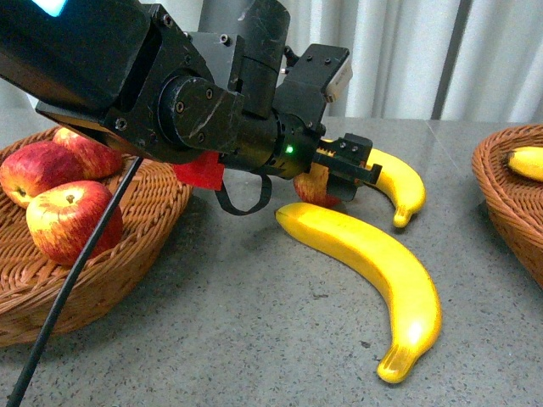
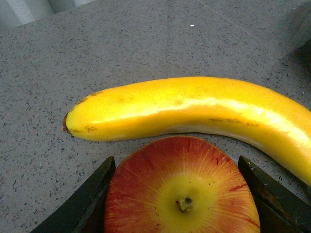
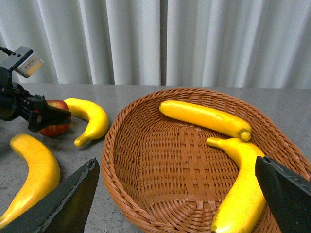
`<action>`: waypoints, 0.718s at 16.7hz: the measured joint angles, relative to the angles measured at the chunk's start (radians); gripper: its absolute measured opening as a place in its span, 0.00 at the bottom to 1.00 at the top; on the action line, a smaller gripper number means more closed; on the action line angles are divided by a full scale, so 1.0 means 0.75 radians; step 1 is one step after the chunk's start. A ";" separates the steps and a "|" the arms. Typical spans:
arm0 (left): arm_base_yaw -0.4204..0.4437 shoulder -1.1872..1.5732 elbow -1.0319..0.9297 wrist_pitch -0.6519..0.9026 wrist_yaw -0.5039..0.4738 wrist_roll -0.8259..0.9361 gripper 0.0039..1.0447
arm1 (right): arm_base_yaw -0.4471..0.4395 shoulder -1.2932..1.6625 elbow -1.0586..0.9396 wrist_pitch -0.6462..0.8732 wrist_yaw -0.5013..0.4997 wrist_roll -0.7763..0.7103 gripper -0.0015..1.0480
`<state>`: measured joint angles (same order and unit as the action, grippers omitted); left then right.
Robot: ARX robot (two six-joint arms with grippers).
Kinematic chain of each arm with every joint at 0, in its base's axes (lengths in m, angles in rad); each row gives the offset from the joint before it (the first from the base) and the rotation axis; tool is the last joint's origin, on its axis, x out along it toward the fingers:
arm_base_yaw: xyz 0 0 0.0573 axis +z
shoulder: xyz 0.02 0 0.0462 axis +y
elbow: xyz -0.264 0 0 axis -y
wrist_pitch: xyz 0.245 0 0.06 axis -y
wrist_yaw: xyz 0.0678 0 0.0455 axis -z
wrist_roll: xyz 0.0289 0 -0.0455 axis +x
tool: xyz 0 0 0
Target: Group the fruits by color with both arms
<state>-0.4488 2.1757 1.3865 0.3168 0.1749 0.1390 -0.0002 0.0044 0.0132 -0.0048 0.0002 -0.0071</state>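
Observation:
My left gripper (image 1: 339, 182) is closing on a red apple (image 1: 312, 186) streaked yellow, resting on the grey table between two bananas. From the left wrist the apple (image 2: 181, 191) fills the space between both jaws, stem up, with a long banana (image 2: 194, 109) just beyond it. A large banana (image 1: 373, 271) lies in front, a smaller one (image 1: 400, 188) behind. Three red apples (image 1: 68, 216) sit in the left basket (image 1: 127, 263). My right gripper (image 3: 177, 194) hangs open over the right basket (image 3: 146, 160), which holds two bananas (image 3: 204, 116).
The left arm's black body and cable (image 1: 76, 271) cross over the left basket. The right basket's rim (image 1: 501, 182) shows at the front view's right edge with a banana (image 1: 528, 161) inside. White curtains hang behind the table.

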 joint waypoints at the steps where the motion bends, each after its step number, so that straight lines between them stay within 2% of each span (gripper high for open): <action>1: 0.001 -0.007 -0.003 -0.001 -0.004 0.001 0.63 | 0.000 0.000 0.000 0.000 0.000 0.000 0.94; 4: 0.017 -0.169 -0.084 0.056 -0.068 -0.002 0.63 | 0.000 0.000 0.000 0.001 0.000 0.000 0.94; 8: 0.128 -0.518 -0.259 0.060 -0.409 -0.142 0.62 | 0.000 0.000 0.000 0.001 0.000 0.000 0.94; 11: 0.238 -0.541 -0.382 0.005 -0.547 -0.252 0.62 | 0.000 0.000 0.000 0.001 0.000 0.000 0.94; 12: 0.269 -0.541 -0.395 -0.014 -0.554 -0.287 0.62 | 0.000 0.000 0.000 0.001 0.000 0.000 0.94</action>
<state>-0.2474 1.7699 1.0904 0.3061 -0.2409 -0.0761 -0.0002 0.0044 0.0132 -0.0044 0.0002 -0.0071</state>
